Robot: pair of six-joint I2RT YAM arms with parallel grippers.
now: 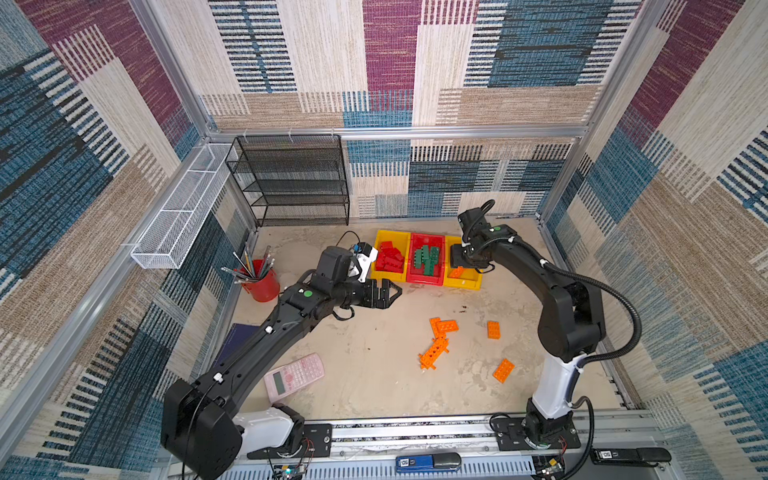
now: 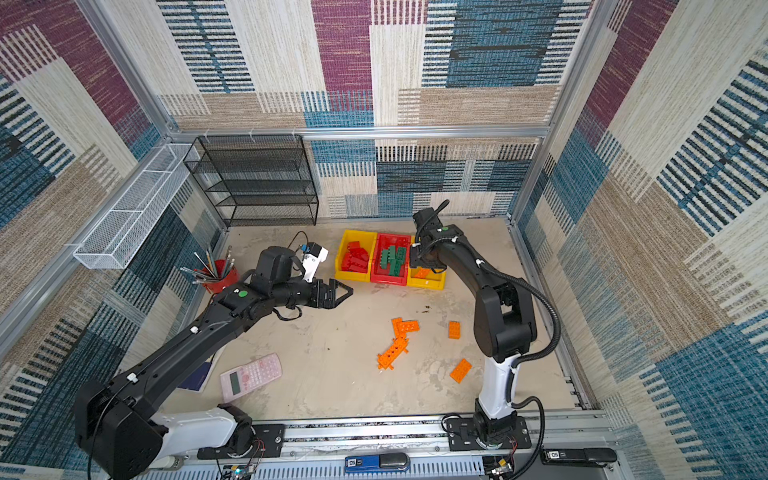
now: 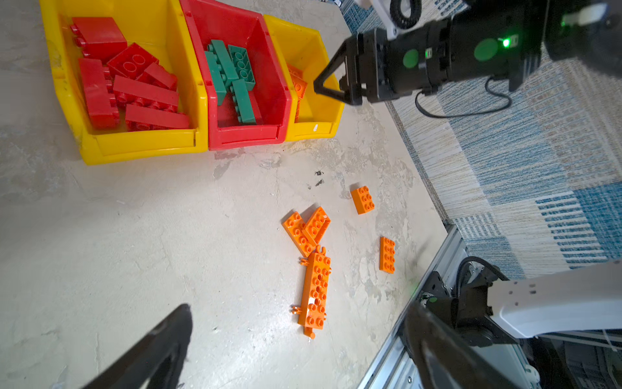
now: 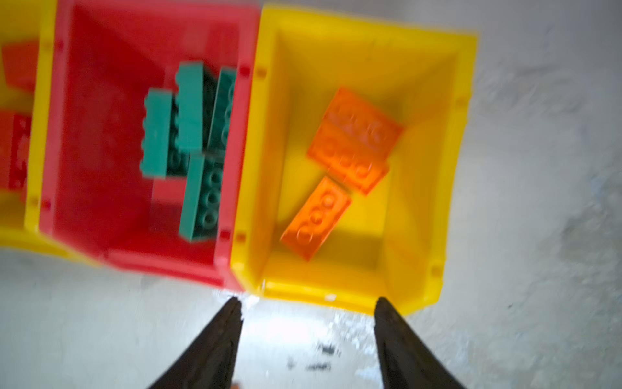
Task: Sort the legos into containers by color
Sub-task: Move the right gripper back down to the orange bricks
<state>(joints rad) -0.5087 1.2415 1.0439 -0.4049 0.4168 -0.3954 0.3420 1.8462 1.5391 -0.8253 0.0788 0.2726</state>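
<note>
Beige, stained tabletop (image 1: pixel 365 370) between walls (image 1: pixel 324 62) of patterned cloth carries orange legos (image 1: pixel 434 353), while left tool (image 1: pixel 397 297) stands wide and right tool (image 4: pixel 308 303) is parted, empty.

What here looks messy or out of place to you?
Mostly the orange legos: several lie scattered on the table, two overlapping beside the long beam, while others already sit in a yellow bin. Small dark specks mark the table near that bin. Nothing looks broken.
</note>
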